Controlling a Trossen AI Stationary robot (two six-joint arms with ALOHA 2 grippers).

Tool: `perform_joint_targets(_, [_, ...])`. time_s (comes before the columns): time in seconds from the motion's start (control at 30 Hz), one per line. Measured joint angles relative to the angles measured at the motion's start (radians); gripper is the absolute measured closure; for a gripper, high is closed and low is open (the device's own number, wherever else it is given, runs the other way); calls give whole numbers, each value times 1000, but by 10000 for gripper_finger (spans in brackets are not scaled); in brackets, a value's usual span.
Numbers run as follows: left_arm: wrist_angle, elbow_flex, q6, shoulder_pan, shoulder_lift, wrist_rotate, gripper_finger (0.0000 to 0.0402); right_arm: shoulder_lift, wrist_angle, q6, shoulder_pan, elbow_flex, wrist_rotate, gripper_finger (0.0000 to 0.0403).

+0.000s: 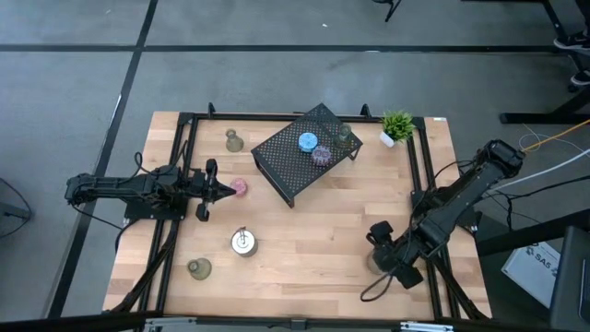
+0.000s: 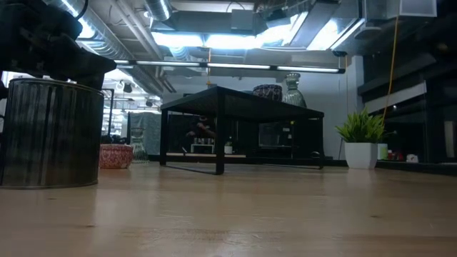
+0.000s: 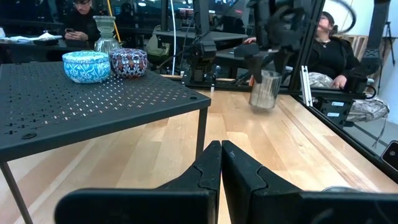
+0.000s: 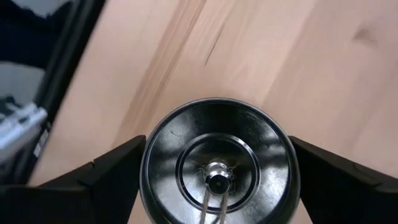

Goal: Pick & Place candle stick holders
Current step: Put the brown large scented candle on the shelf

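Right end effector [image 4: 217, 180] astride silver holder [image 4: 217, 165]

Blue holder [image 1: 307, 141] and purple holder [image 1: 322, 155] upright side by side on the black mesh rack [image 1: 286, 161], olive glass one [image 1: 343, 138] beside them. Pink cup [image 1: 240, 188], silver disc with post [image 1: 242, 243], two olive glass holders [image 1: 234, 141] [image 1: 199, 268] on the surface. Second silver holder [image 4: 217, 168] upright between the right hand's fingers [image 4: 106, 174].
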Motion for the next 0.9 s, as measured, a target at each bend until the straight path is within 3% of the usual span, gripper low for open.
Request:
perform_joint_targets(0.5, [0, 0, 0, 0, 0, 0, 395, 101, -280, -59, -342, 393, -5, 45])
perform_joint_targets(0.9, [0, 0, 0, 0, 0, 0, 395, 350, -540, -220, -559, 848, -8, 46])
